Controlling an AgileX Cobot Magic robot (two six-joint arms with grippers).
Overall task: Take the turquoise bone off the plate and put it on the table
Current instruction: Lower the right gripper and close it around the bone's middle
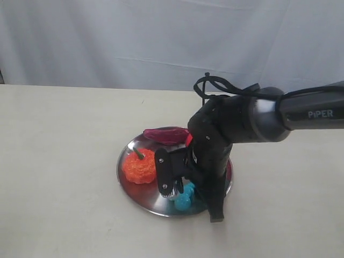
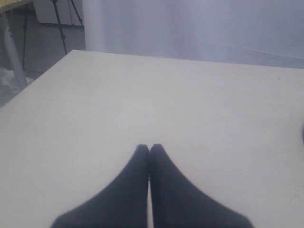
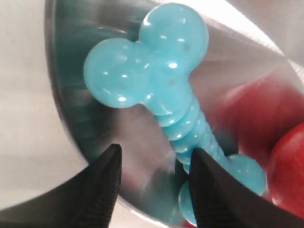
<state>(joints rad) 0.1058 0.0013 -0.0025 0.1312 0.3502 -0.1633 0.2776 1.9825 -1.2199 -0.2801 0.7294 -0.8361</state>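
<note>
Hovering my right claw (image 3: 154, 187), jaws part-open and empty, over the turquoise bone (image 3: 156, 80) lying on the plate (image 3: 76, 123) near its rim; approach step, I judge, and next I centre on the ribbed shaft, close, and lift to the table (image 3: 23, 118).

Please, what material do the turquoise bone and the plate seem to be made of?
The turquoise bone looks like glossy rubber or soft plastic: smooth, with small highlights. The plate looks like polished metal, probably steel: it mirrors the bone's colour.

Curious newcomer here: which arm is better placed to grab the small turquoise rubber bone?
Right: the right gripper, open, is at the bone on the round steel plate; the left gripper is shut over cream table.
</note>
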